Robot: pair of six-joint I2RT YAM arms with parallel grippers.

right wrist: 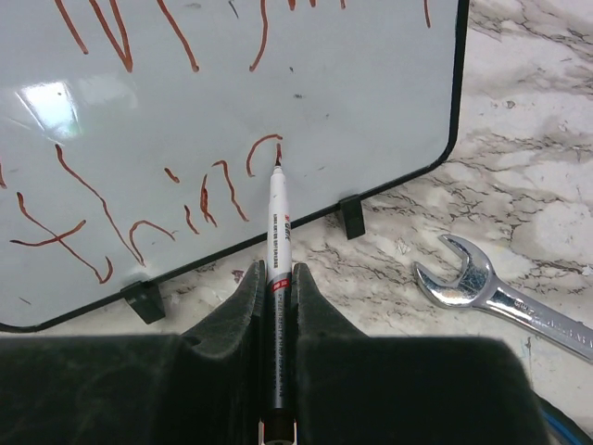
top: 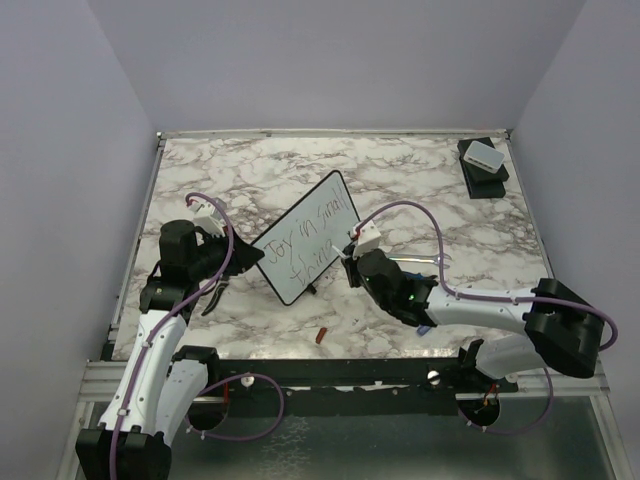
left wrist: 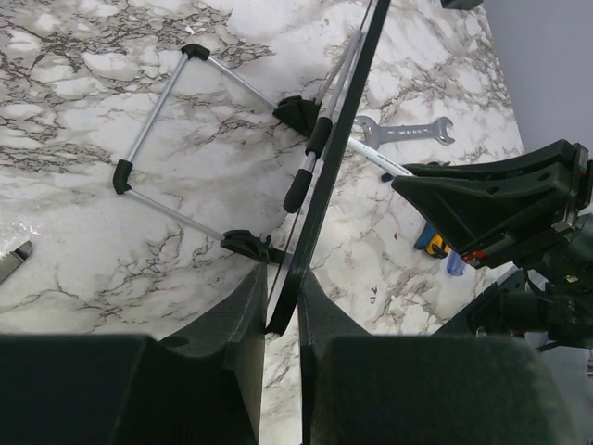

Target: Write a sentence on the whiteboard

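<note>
The whiteboard (top: 330, 200) stands tilted near the middle of the marble table (top: 430, 170). A wire stand (left wrist: 153, 120) props it from behind, so its face leans toward my right arm. The sentence (top: 300, 245) runs in two lines of thin reddish-brown ink: "Joy in small" above "thin" and one open curve. I judge the last word unfinished. My left gripper (left wrist: 283, 311) is nipped close on the board's black frame, which sits edge-on between the fingers, presumably to brace it against the pen's push. My right gripper (right wrist: 275, 297) is clamped tight on the marker (right wrist: 277, 232), barrel lying along the fingers, tip touching the board at that curve. The barrel carries a red band and small print, too small to read. A spanner (right wrist: 482, 287) lies near the board's feet (right wrist: 350, 215).
</note>
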